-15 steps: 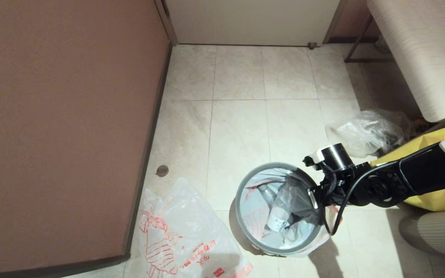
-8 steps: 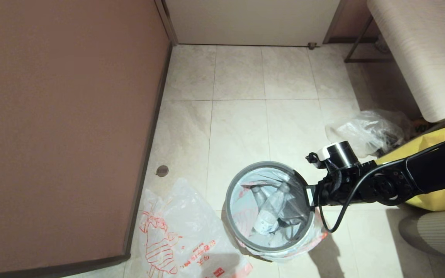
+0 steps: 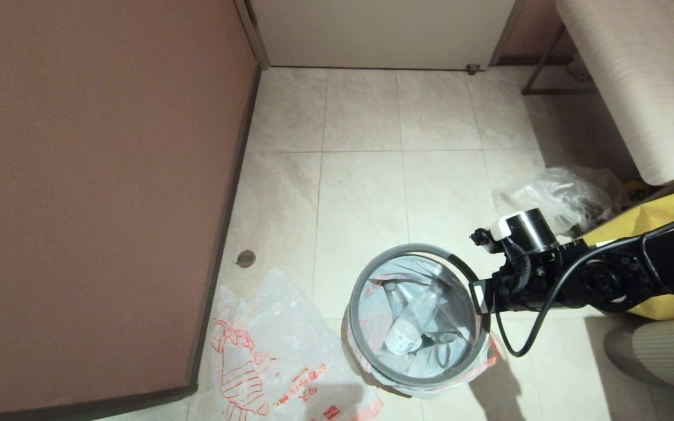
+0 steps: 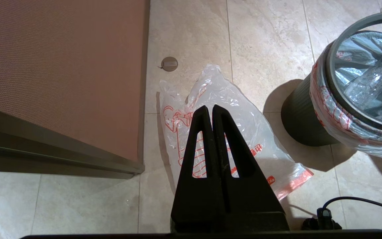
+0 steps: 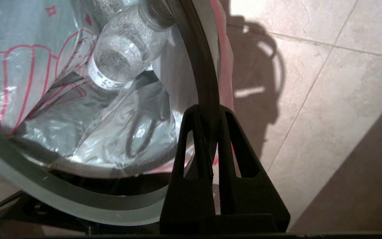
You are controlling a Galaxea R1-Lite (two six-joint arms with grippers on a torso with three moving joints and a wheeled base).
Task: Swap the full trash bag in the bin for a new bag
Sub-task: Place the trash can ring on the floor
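Note:
The small black bin (image 4: 299, 123) stands on the tiled floor, lined with the full trash bag (image 3: 375, 313), whose orange-red hem (image 3: 491, 355) folds over the outside. Clear bottles (image 3: 408, 327) lie in the bag. My right gripper (image 3: 477, 298) (image 5: 207, 111) is shut on the grey ring rim (image 3: 372, 275) at the bin's right side, and that side of the ring sits raised and tilted. The new bag (image 3: 278, 362) lies flat on the floor left of the bin. My left gripper (image 4: 212, 108) hangs shut and empty above the new bag (image 4: 264, 132); the head view does not show it.
A brown wall panel (image 3: 91, 193) fills the left. A clear unprinted bag (image 3: 553, 199) and a yellow tote (image 3: 659, 216) lie right of the bin, under a pale bench (image 3: 635, 88). A round floor drain (image 3: 246, 258) sits near the wall. A grey seat (image 3: 659, 351) is at the lower right.
My right gripper stayed at the bin's right edge, holding the ring. The bin shifted left, then back, and the ring's right side has lifted.

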